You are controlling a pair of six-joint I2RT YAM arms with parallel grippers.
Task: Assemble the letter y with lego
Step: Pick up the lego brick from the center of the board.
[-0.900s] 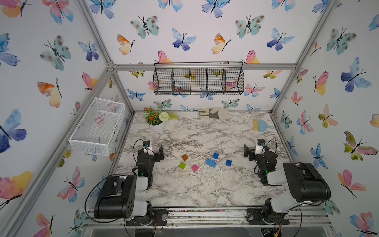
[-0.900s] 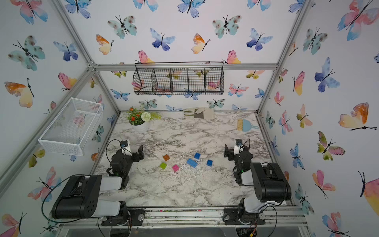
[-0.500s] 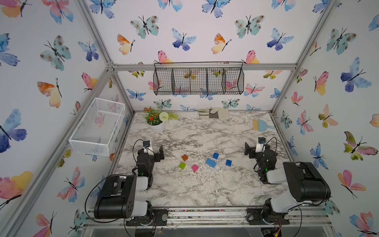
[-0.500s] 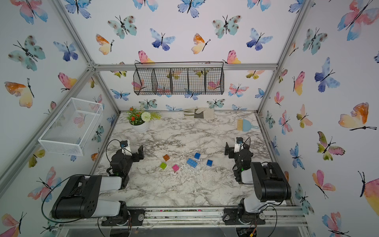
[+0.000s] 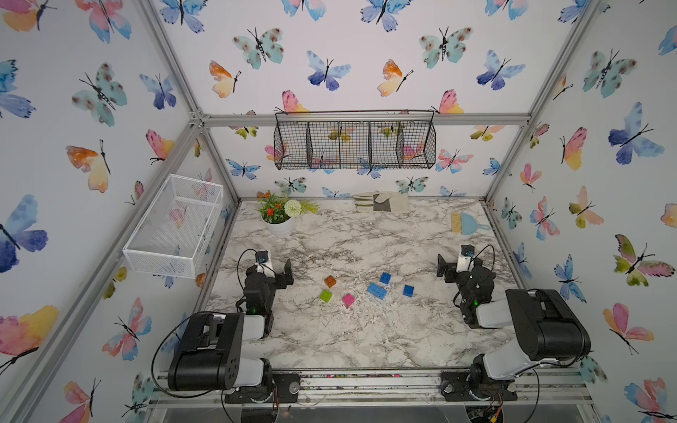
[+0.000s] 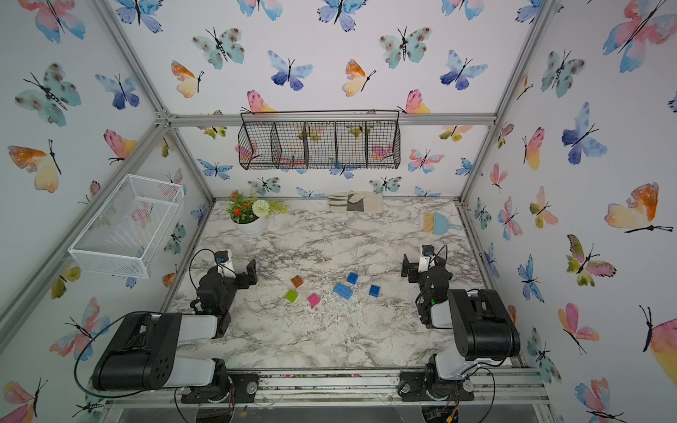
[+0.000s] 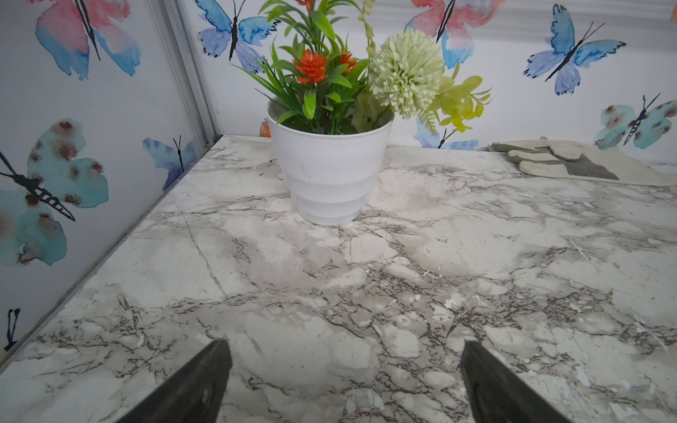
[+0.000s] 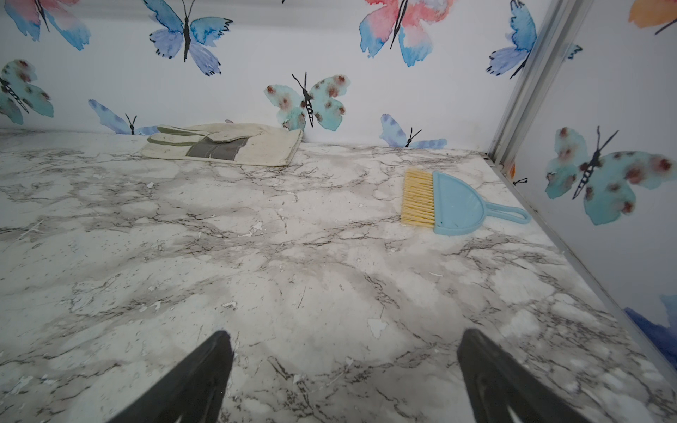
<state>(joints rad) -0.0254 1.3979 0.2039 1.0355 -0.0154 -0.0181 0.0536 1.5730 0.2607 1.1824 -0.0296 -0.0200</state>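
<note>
The lego lies loose mid-table in both top views, every brick apart from the others: orange [image 5: 329,281], lime green [image 5: 326,296], pink [image 5: 348,300], a longer light blue brick [image 5: 377,291] and two dark blue squares [image 5: 385,278] [image 5: 408,290]. No letter y is in view. My left gripper [image 5: 274,265] rests low at the table's left, open and empty, well left of the orange brick [image 6: 297,281]. My right gripper [image 5: 454,263] sits at the table's right, open and empty, right of the dark blue brick [image 6: 374,290]. Neither wrist view shows a brick; between the left fingertips [image 7: 342,344] and the right fingertips [image 8: 342,335] only marble shows.
A white flower pot [image 7: 329,172] stands at the back left. A work glove [image 8: 227,146] lies by the back wall and a blue dustpan with brush [image 8: 454,201] at the back right. A black wire basket [image 5: 354,144] and a white mesh basket [image 5: 176,223] hang on the walls.
The right gripper has shifted slightly toward the back of the table. The left arm and the bricks have not moved.
</note>
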